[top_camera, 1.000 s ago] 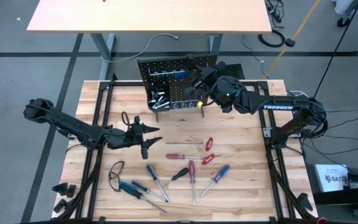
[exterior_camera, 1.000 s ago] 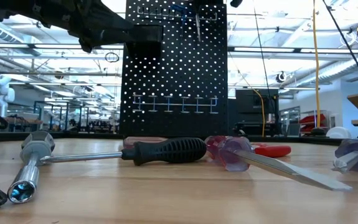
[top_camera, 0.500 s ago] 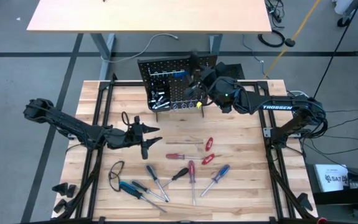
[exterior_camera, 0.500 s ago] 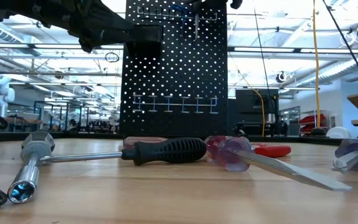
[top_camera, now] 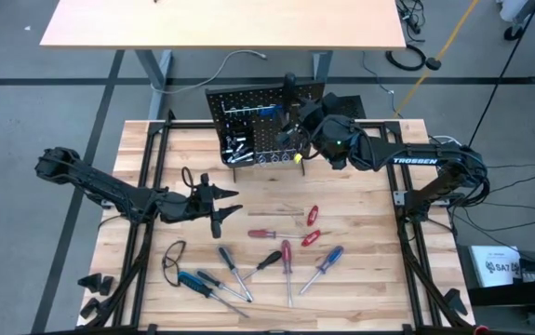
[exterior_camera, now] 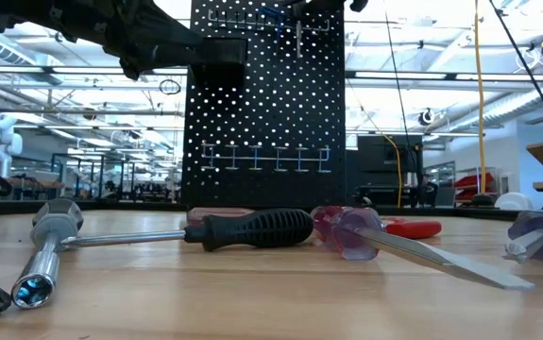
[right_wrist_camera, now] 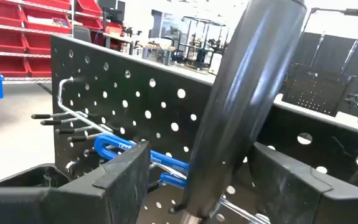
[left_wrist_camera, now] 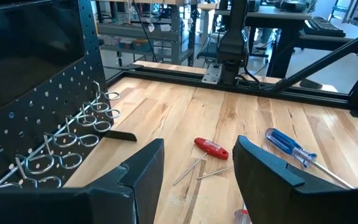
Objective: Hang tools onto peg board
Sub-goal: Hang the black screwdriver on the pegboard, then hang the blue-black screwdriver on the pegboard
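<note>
Most of the tools (top_camera: pixel 281 261) lie loose on the table (top_camera: pixel 360 279), toward its near edge. At the far edge, the peg board (top_camera: pixel 258 126) carries a few items, including a blue-handled tool (right_wrist_camera: pixel 147 158). I have the right gripper (top_camera: pixel 295 126) at the board, fingers apart around a dark handle (right_wrist_camera: pixel 241 106) on its hook. The left gripper (top_camera: pixel 219 205) waits open, empty, mid-table.
</note>
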Motion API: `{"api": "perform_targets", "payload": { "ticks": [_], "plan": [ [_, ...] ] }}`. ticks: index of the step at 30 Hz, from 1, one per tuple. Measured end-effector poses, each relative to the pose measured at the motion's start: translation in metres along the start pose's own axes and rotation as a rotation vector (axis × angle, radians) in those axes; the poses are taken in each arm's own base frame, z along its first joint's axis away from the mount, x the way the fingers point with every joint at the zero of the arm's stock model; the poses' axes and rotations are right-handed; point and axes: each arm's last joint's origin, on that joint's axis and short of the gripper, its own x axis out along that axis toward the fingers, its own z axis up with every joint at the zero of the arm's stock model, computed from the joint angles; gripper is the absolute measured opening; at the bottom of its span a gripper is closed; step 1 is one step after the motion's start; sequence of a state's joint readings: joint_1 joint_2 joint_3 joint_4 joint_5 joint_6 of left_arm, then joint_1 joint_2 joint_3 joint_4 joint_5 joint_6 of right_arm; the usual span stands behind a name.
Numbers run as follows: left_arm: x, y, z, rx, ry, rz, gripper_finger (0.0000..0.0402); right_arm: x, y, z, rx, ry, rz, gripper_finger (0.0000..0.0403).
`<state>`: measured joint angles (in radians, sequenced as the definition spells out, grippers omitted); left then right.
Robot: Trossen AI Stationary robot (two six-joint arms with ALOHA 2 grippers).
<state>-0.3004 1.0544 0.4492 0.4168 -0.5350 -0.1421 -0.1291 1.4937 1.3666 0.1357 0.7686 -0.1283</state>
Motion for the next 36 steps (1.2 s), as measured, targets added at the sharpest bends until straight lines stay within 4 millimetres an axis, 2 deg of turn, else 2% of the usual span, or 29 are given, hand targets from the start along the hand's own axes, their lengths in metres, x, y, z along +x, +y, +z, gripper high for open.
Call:
{"api": "perform_targets", "payload": {
  "ticks": [7, 13, 19, 25, 30, 36],
  "plan": [
    [0.0, 0.0, 0.0, -0.002, 0.001, -0.009, 0.0192, -0.016, 0.004, 0.007, -0.087, -0.001, -0.074, 0.0258],
    [0.0, 0.0, 0.0, -0.005, -0.003, -0.011, 0.0192, -0.039, 0.014, 0.014, -0.094, -0.001, -0.019, 0.0258],
    [0.0, -0.002, 0.001, -0.004, -0.003, -0.046, 0.0192, -0.068, 0.026, 0.01, -0.053, 0.07, 0.086, 0.0258],
    [-0.001, -0.006, 0.0, 0.021, 0.015, -0.194, 0.0192, -0.099, 0.044, -0.01, -0.016, 0.228, 0.248, 0.0258],
    [-0.001, -0.007, 0.0, 0.021, 0.021, -0.235, 0.0192, -0.126, 0.061, -0.029, 0.02, 0.348, 0.408, 0.0258],
    [-0.003, -0.011, -0.002, 0.045, 0.049, -0.355, 0.0192, -0.161, 0.084, -0.084, 0.029, 0.346, 0.507, 0.0258]
  ]
}}
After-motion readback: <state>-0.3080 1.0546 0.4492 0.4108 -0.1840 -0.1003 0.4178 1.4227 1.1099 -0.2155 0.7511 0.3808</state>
